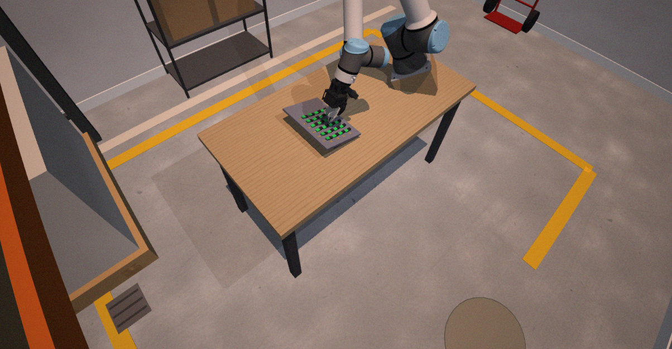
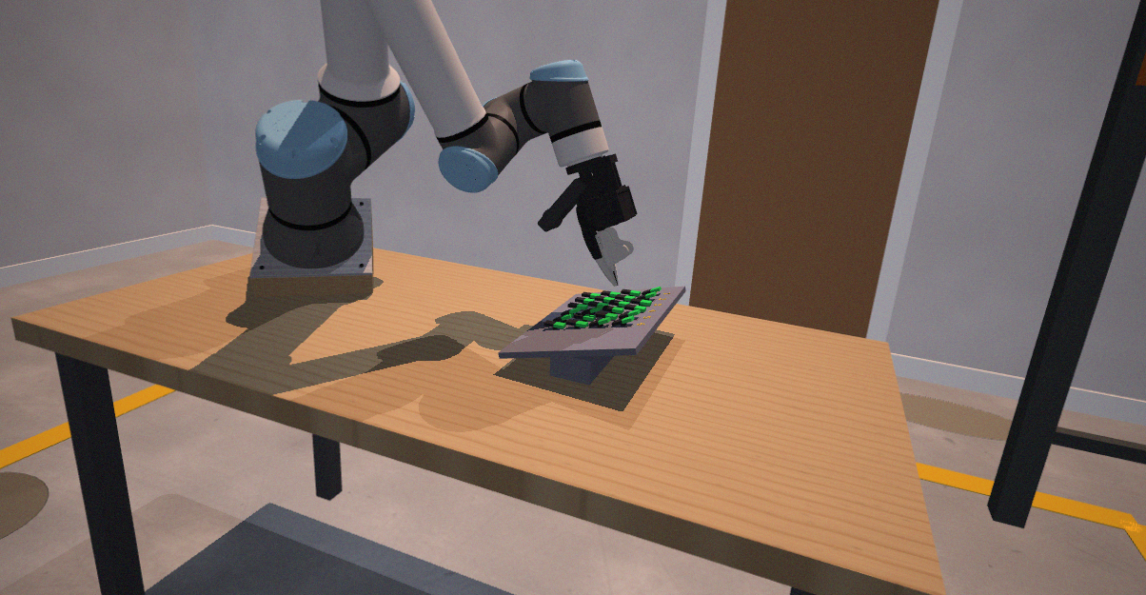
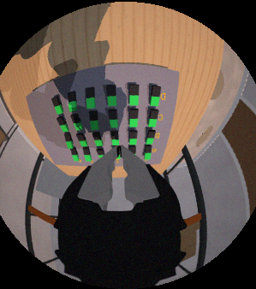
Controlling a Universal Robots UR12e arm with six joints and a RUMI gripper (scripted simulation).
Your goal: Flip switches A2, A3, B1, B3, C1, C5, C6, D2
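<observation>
A grey tilted switch panel (image 1: 301, 110) (image 2: 553, 341) (image 3: 43, 103) stands on the wooden table (image 1: 282, 177) (image 2: 721, 430). It carries rows of black and green rocker switches (image 1: 327, 124) (image 2: 609, 307) (image 3: 111, 113). My gripper (image 1: 334, 116) (image 2: 614, 280) (image 3: 119, 146) is shut with nothing between its fingers. Its tip hangs a little above the panel, over the far side as the exterior view shows it. In the wrist view the tip points at the bottom row of switches, near the fourth column from the left. Orange letters mark the rows at the panel's right edge in that view.
The arm's base (image 1: 409, 71) (image 2: 310, 262) is bolted to the table behind the panel. A metal shelf with cardboard boxes (image 1: 202, 3) stands beyond the table. A red hand truck (image 1: 512, 3) is at the far right. Yellow floor lines (image 1: 559, 214) ring the table.
</observation>
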